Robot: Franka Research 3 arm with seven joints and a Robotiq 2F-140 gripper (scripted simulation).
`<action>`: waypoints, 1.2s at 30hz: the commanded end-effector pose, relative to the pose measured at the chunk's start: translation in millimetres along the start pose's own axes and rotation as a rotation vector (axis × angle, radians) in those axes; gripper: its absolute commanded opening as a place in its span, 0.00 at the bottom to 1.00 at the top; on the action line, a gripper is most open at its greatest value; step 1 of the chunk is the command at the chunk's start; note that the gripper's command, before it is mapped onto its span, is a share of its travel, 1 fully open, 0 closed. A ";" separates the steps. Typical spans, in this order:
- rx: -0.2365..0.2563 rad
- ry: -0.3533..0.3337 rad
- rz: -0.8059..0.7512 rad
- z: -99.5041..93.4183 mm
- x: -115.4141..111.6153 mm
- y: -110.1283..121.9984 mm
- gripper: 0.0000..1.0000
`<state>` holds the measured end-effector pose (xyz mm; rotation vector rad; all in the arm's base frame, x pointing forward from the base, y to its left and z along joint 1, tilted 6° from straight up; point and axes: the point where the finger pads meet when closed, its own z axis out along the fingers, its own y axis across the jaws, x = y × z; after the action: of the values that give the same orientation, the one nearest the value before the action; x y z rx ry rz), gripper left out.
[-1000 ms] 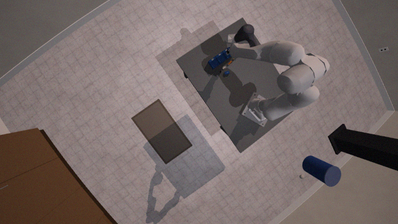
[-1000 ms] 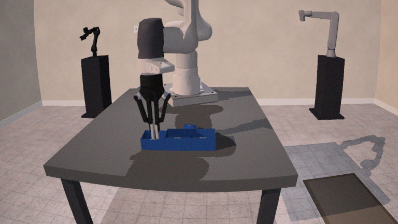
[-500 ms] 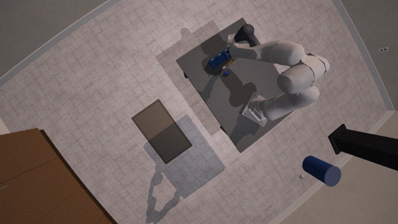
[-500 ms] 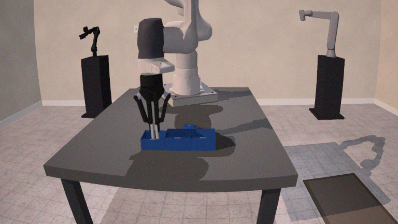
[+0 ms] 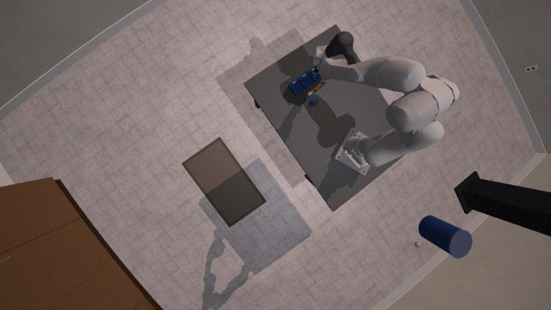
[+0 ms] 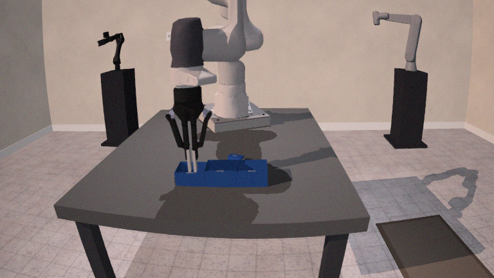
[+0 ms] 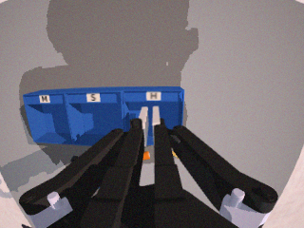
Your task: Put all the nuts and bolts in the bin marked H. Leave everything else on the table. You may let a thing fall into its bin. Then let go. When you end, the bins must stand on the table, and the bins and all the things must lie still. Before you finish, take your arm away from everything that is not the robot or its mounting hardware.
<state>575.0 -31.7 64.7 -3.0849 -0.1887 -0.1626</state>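
Note:
Bin H (image 7: 171, 110) (image 6: 188, 179) is the end compartment of a blue row on the table. My gripper (image 7: 150, 115) (image 6: 192, 170) is shut, its pale fingertips close together with a narrow gap and nothing seen between them. The tips reach down at the opening of bin H. The fingers hide part of that bin's inside. No nut or bolt can be made out in these views. An orange thing (image 5: 318, 87) (image 7: 145, 156) lies on the table beside the row, on the robot base's side, partly behind the fingers in the wrist view.
Bin S (image 7: 97, 121) adjoins bin H, and bin M (image 7: 45, 123) adjoins bin S, in the same row. A blue thing (image 5: 313, 100) (image 6: 235, 157) lies on the base side of the row. A small pale thing (image 5: 311, 93) lies between it and the bins. The table (image 6: 298, 205) carries the arm's base.

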 end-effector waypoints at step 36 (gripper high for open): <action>-0.001 -0.005 0.000 -45.7 -0.4 -33.9 0.05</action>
<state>567.1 -16.1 110.3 -3.0822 -0.2212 -0.1564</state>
